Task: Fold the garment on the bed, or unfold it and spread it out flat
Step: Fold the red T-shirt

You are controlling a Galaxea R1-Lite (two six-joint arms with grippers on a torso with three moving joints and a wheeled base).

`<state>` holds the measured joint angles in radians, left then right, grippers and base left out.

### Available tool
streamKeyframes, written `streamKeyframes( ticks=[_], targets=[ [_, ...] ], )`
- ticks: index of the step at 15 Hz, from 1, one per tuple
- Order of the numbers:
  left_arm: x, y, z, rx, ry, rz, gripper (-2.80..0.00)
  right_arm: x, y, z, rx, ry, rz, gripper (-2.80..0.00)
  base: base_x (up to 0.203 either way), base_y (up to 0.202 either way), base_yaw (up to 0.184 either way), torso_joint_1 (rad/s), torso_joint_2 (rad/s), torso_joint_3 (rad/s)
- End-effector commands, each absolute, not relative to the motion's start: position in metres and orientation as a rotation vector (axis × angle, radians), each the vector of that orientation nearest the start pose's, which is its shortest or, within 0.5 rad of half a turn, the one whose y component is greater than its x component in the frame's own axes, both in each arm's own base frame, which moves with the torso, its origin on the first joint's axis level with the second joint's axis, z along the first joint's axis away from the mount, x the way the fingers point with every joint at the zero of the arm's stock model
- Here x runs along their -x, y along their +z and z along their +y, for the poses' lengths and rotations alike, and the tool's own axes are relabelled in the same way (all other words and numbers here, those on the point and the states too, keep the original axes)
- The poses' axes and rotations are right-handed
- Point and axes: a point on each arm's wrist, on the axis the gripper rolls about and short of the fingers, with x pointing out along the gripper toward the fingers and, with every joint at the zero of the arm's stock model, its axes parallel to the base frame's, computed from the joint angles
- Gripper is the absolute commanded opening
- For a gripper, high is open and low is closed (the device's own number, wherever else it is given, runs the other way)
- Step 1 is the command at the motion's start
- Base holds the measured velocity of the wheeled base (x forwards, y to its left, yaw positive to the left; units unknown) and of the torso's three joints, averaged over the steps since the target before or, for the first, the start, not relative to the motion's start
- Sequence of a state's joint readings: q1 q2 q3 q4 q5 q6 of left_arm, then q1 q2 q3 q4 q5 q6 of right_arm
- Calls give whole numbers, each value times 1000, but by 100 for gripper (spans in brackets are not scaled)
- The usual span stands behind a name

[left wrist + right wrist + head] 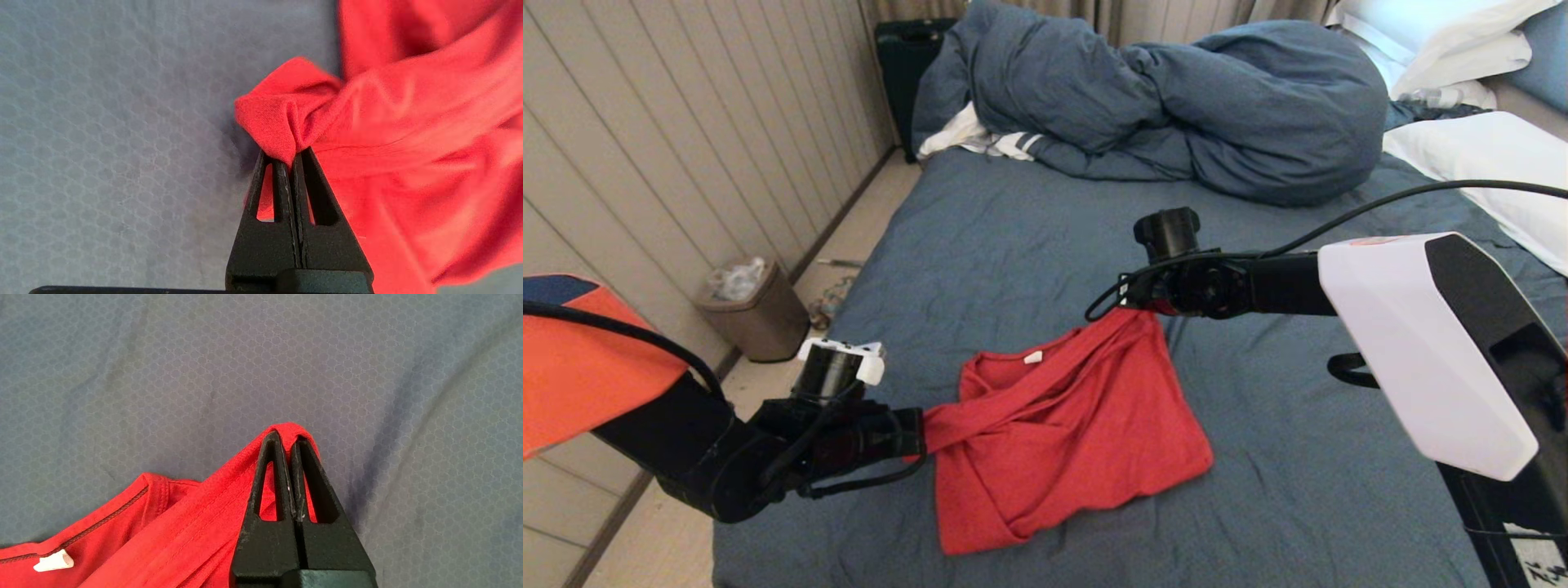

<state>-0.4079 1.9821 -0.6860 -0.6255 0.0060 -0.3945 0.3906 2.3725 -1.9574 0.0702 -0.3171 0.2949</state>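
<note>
The red T-shirt (1062, 433) lies partly folded on the bed's blue-grey sheet (1029, 245), plain side up, with a white neck label showing. Its printed text is hidden. My left gripper (925, 433) is shut on a bunched corner of the shirt (286, 118) at its near left side. My right gripper (1123, 309) is shut on a fold of the shirt (282, 435) at its far right corner, lifting that fold a little off the sheet. Cloth stretches in a band between the two grips.
A bunched blue-grey duvet (1176, 106) fills the far end of the bed, with a white striped cloth (980, 139) under it. White pillows (1486, 155) lie at the far right. A brown waste bin (756, 314) stands on the floor left of the bed.
</note>
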Motion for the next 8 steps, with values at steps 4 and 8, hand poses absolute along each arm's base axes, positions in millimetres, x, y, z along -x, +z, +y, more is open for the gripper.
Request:
streamKeyframes(
  ticks=[4, 8],
  targets=[
    [-275, 108, -124, 281, -309, 554, -280, -464, 165, 180, -137, 4, 420, -280, 0, 0, 0, 0, 0, 0],
    [-277, 123, -126, 292, -328, 487, -280, -464, 166, 180, -140, 4, 408, -280, 0, 0, 0, 0, 0, 0]
  ],
)
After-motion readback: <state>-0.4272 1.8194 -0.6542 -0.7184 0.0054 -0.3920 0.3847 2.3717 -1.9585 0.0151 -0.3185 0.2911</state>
